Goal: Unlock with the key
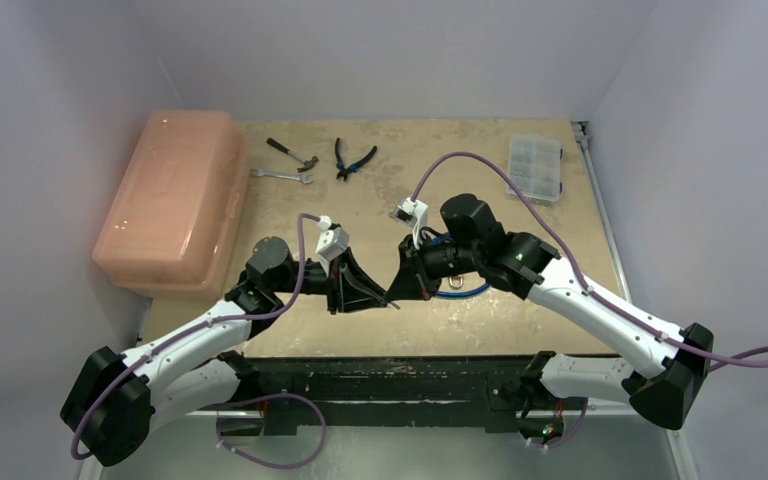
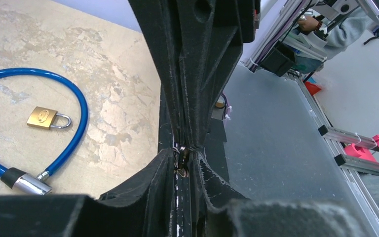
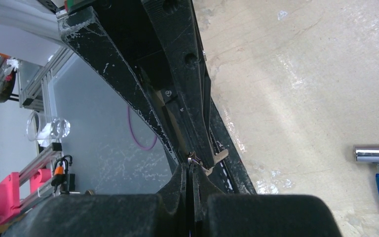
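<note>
Near the front edge of the worktop (image 1: 280, 210), two robot arms meet tip to tip. The right gripper (image 3: 191, 167) has its jaws pressed together on the key (image 2: 182, 163), a tiny silvery piece caught between both tips. The left gripper (image 2: 182, 154) has narrow jaws around the same key; whether they grip it cannot be told. A small brass padlock (image 2: 42, 117) lies inside a blue cable loop (image 2: 81, 116) nearby.
</note>
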Motion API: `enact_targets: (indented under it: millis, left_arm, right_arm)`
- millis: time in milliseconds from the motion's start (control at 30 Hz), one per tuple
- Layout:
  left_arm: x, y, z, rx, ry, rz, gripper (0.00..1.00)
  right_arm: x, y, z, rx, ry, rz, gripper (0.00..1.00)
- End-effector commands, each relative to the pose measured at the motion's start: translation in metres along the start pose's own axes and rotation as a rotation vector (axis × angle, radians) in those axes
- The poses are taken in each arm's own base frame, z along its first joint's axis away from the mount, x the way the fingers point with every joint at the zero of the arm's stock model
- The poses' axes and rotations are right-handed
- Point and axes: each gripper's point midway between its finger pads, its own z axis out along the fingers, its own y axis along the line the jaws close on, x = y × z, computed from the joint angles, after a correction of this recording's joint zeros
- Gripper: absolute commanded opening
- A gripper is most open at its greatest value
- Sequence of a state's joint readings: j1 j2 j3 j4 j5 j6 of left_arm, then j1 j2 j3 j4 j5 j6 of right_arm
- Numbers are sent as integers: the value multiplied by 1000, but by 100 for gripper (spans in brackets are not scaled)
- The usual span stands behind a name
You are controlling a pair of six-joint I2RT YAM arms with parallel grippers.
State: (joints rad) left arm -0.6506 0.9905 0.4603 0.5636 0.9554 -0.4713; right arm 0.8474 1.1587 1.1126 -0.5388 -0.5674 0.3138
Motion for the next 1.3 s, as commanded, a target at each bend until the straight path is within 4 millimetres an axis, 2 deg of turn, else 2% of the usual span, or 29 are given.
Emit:
enact_targets:
  millis: [0,133,233,533,667,833,933,1067,1167,1267]
  left_arm:
    - [-8,-3,3,20,-15,33,15]
    - [-11,-3,2,14,-22,39,9]
    - [-12,-3,2,10,-24,44,0]
    - [-12,1,2,-15,-3,61,0]
    - [-13,6,1,-47,11,71,0]
    - [-15,11,0,-84,18,75,0]
    - [-17,13,0,-101,24,80,0]
    - [-19,15,-2,-124,27,97,0]
    - [-23,17,-3,-145,23,102,0]
    - [-28,18,-3,-161,9,104,0]
  right_arm:
    - [-13,11,-1,-53,-37,-38,0]
    - [-11,12,0,-68,-31,-37,0]
    - [-10,12,1,-72,-28,-35,0]
    - [-12,3,2,-18,-42,-27,1]
    - [-19,5,-2,-9,-73,-33,16]
    - [-31,0,-10,58,-133,-18,48]
    - [-39,-5,-20,121,-179,-11,59]
    - [-54,-16,-38,241,-272,2,69]
    - [-60,-30,-53,347,-346,39,71]
    - [-59,-31,-58,357,-377,42,72]
